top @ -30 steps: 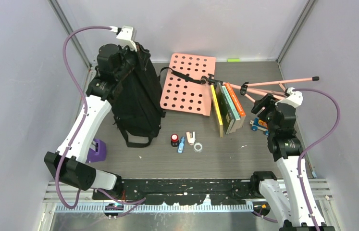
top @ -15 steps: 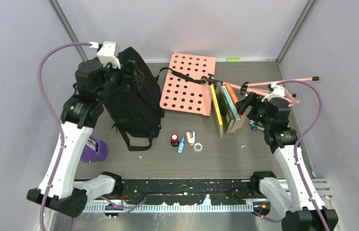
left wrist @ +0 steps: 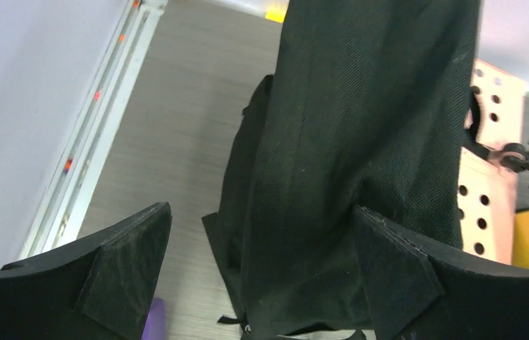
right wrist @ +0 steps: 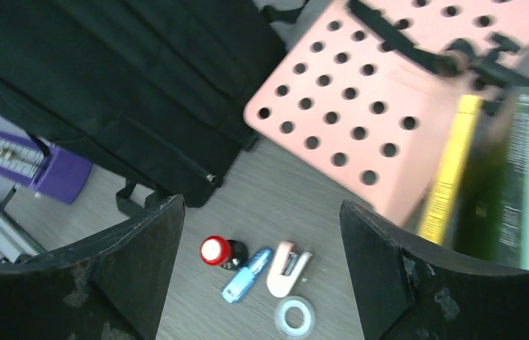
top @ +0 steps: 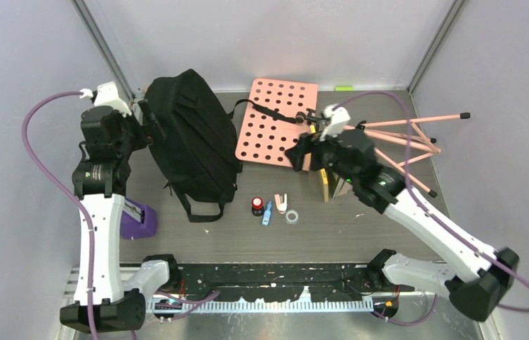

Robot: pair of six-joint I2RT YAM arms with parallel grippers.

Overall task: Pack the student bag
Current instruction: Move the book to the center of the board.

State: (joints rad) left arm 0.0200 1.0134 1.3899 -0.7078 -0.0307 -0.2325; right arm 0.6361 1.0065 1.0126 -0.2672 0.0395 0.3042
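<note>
- Closest to you, near the middle of the table [top: 360, 227], four small things lie close together: a roll of tape [top: 292, 216], a pink stapler [top: 281, 203], a small blue item [top: 268, 212] and a red-topped black item [top: 256, 206].
- To your left, a purple block [top: 141, 221] sits beside the left arm, near the bottom corner of the backpack.
- Your right gripper [right wrist: 261, 205] hangs above the table with its fingers spread wide and nothing between them. From above, it sits over the near right corner of the pink board.
- Just under that arm, the books [right wrist: 502, 184] stand on edge against the board's right side, with the yellow one leftmost. The arm hides most of them from above.
- The backpack [top: 194, 142] takes up the left half of the table, running from the middle to the back, with its loops pointing toward you. It looks closed.
- Your left gripper [left wrist: 261, 212] is at the backpack's far left edge, with its fingers wide apart and clamped on nothing. You cannot tell whether they touch the fabric.
- The pink board [top: 277, 124], full of round holes, lies just right of the backpack. A black strap [top: 268, 110] crosses its far part.
- A pink tripod [top: 406, 120] splays across the far right.
- A green tab [top: 344, 88] lies at the back wall.
</note>
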